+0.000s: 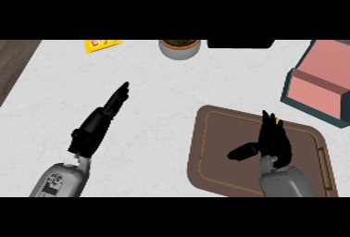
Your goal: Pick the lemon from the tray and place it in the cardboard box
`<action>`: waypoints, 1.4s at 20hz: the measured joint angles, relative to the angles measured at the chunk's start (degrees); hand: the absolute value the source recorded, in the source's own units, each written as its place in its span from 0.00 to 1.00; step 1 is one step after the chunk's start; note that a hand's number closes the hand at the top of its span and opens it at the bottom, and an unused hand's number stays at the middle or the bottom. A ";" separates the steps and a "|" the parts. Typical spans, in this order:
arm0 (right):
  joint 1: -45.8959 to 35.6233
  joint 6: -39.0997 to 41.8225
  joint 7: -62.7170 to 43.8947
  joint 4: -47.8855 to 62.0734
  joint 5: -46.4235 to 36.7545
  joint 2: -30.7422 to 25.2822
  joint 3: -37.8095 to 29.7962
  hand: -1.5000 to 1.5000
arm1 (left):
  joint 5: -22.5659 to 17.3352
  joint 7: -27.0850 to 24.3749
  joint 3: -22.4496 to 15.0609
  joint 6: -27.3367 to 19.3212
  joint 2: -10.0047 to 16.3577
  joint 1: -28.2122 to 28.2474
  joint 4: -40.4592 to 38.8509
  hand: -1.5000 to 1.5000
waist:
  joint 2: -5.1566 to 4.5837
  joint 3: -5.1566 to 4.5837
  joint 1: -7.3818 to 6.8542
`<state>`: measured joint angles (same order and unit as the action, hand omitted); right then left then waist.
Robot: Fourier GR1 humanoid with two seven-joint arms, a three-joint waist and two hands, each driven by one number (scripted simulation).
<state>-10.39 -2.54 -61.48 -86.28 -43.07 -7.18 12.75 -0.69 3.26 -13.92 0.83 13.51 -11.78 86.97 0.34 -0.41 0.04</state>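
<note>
White marbled desk filled most of the head view, with a strip of dark wood along its left side. Along the far edge stood a round grey pot holding dark soil and a bit of green. A flat yellow item lay to its left and a black object to its right, both cut off by the view's edge. A flat brown rectangular tray with rounded corners lay at the lower right of the desk. Just beyond its far right corner sat the cardboard box, with salmon-pink inner faces and dark teal outer walls, partly out of view. The right robot hand hung over the middle of the tray on its grey forearm. It was released, its fingers stretched toward the far side and its thumb sticking out to the left, clear of anything. The small yellow lemon was on the tray, almost wholly hidden under that hand's fingertips. Only a sliver of yellow showed, so contact between them could not be told. The left robot hand was well apart on the left, over bare desk. It too was released, with straight fingers pointing up and to the right, holding nothing.
</note>
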 measured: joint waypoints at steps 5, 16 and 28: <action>-0.01 0.43 0.75 2.41 -2.05 0.51 -1.30 0.00 | 0.12 -0.18 1.36 1.46 -0.13 -0.21 -0.41 0.50 | 0.15 -0.20 0.01; -0.37 0.76 3.39 5.11 -5.62 0.28 -2.85 1.00 | 0.86 0.50 2.50 2.67 -1.36 0.24 0.57 0.50 | 0.62 -0.85 0.01; -1.18 1.83 25.68 5.43 -10.43 -13.22 1.23 1.00 | 1.66 0.27 2.88 3.83 -2.18 -0.13 -0.41 0.50 | -0.06 0.04 -0.27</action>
<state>-11.57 -0.72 -35.80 -80.85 -53.51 -20.40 13.98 0.96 3.53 -11.04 4.66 11.33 -11.90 86.56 0.28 -0.37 -0.23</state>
